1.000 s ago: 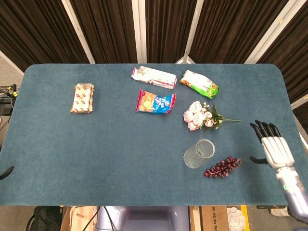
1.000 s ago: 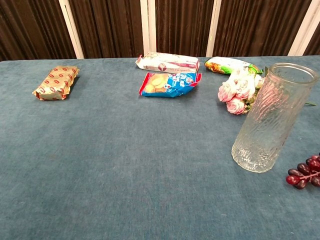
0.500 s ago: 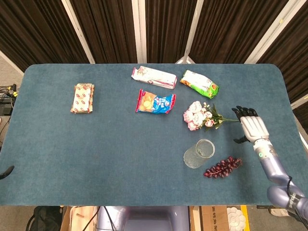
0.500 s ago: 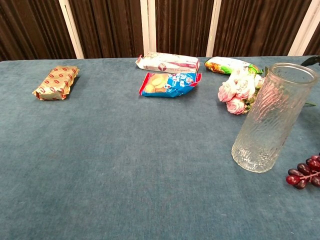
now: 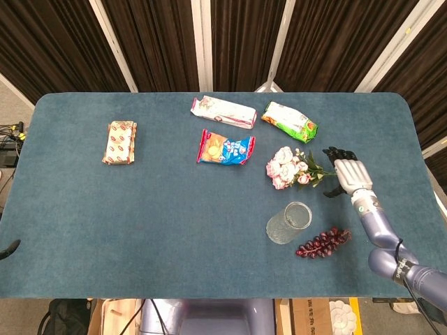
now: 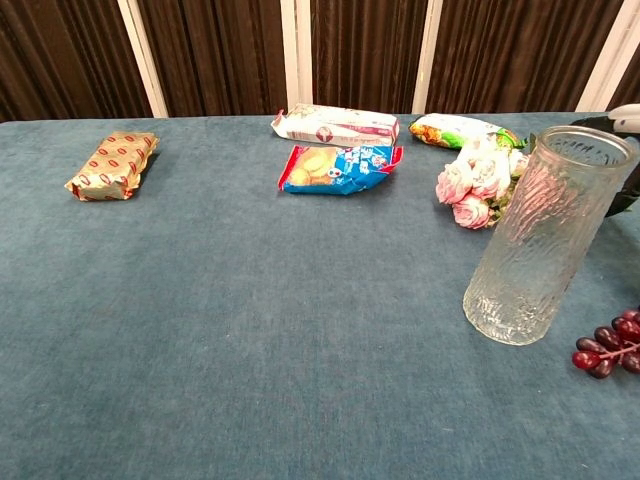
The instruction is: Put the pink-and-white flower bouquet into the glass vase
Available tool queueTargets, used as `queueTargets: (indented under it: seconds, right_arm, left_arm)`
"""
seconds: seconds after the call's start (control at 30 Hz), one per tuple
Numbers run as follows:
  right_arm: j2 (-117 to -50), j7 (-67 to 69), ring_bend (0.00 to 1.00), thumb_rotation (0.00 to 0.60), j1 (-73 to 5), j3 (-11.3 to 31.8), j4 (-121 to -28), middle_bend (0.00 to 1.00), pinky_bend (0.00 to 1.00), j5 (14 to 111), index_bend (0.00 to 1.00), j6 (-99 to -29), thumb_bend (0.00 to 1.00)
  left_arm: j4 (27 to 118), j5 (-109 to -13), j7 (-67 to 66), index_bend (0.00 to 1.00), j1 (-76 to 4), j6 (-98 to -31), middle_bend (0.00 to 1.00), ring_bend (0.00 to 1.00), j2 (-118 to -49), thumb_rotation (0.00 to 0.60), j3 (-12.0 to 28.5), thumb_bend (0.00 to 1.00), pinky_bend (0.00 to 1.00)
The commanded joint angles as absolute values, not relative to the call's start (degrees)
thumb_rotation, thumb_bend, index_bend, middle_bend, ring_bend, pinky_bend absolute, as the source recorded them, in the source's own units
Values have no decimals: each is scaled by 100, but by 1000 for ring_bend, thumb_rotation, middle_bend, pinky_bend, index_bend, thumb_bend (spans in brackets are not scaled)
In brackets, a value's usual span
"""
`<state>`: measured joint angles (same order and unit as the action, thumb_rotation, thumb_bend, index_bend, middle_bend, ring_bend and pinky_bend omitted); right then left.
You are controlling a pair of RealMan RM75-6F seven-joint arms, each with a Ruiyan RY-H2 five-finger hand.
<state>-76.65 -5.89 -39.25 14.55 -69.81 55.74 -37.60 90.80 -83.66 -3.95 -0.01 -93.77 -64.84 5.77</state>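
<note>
The pink-and-white flower bouquet (image 5: 289, 167) lies flat on the blue table, blooms to the left and green stem to the right; the chest view shows its blooms (image 6: 474, 184) partly behind the vase. The glass vase (image 5: 288, 222) stands upright just in front of it, empty (image 6: 541, 234). My right hand (image 5: 348, 172) hovers with spread fingers over the stem's right end and holds nothing. Only its edge (image 6: 620, 118) shows at the chest view's right border. My left hand is out of view but for a fingertip at the head view's left edge.
A bunch of dark red grapes (image 5: 323, 242) lies right of the vase. Snack packets lie further back: white (image 5: 223, 112), green (image 5: 289, 121), blue (image 5: 225, 148). A tan packet (image 5: 120, 142) sits far left. The table's right edge (image 5: 418, 139) is close to my right arm.
My right hand has travelled from the table's right front area up and leftward, now reaching the end of the bouquet's stem. Bouquet, vase and grapes have not moved.
</note>
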Motion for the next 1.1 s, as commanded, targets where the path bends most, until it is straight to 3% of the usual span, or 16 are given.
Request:
queueTargets:
  seconds: [0.03, 0.43, 1.1]
  right_arm:
    - [-7799, -481, 0, 600, -4025, 1494, -6895, 30, 0, 5537, 78, -3677, 147]
    - [-8327, 12, 8, 600, -4331, 1618, -6243, 34, 0, 5462, 78, -3384, 147]
    - [-8913, 473, 211, 600, -4556, 1616, -5547, 216, 0, 5721, 180, -3358, 147]
  left_arm:
    - [9088, -8360, -452, 69, -9, -9370, 32, 0, -6505, 600, 578, 154, 24]
    - [9097, -8287, -574, 69, -12, -9349, 32, 0, -6540, 600, 605, 154, 24]
    - [9100, -8259, -626, 71, -10, -9361, 32, 0, -6581, 600, 631, 154, 24]
